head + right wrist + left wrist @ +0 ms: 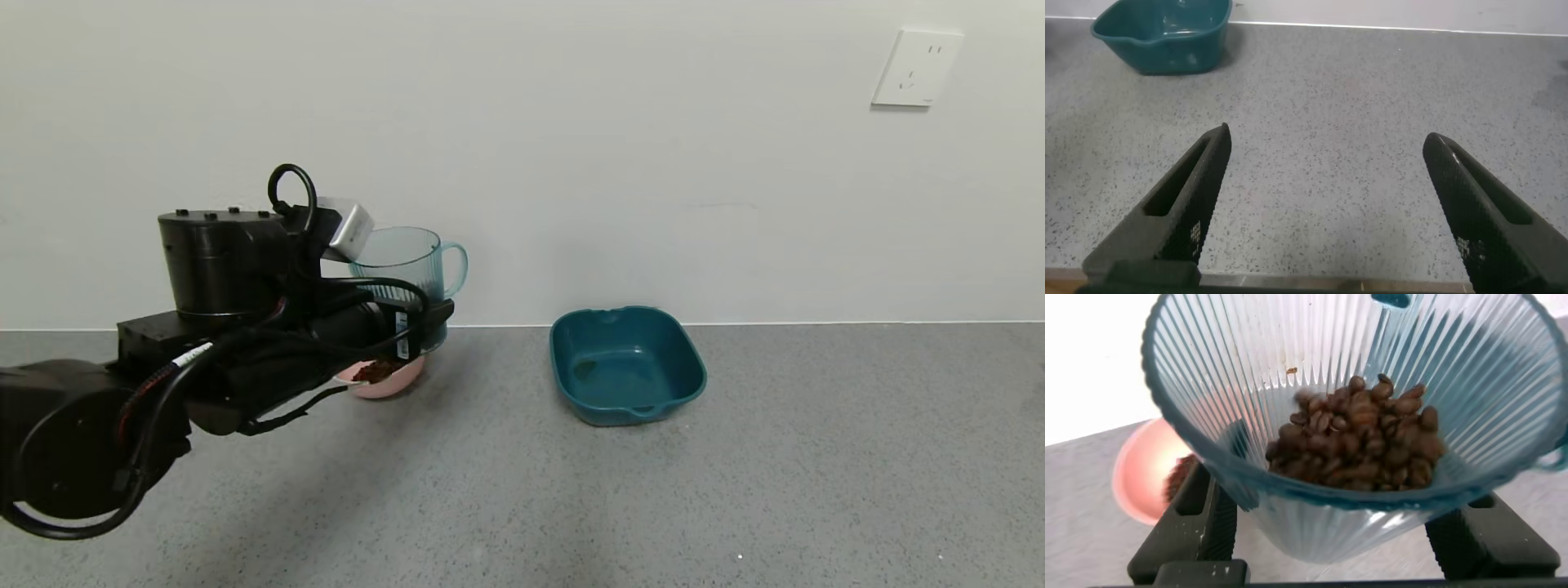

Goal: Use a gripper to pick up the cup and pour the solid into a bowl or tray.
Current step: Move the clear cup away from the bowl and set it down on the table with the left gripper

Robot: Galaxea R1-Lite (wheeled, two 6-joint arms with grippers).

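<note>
My left gripper [424, 327] is shut on the cup [406, 265], a translucent grey-teal ribbed cup with a side handle, and holds it just above the pale pink bowl [390, 382] near the back wall. In the left wrist view the black fingers [1200, 514] press on both sides of the cup [1315, 392], which holds a heap of the solid [1360, 437], dark brown bits. The pink bowl [1139, 469] shows below and beside the cup with some brown bits [1180, 478] in it; these also show in the head view [374, 371]. My right gripper [1327, 139] is open and empty over bare table.
A squarish dark teal tray [624, 363] with handles stands on the grey speckled table to the right of the bowl; it also shows in the right wrist view [1163, 33]. The white wall runs close behind the bowl and the tray.
</note>
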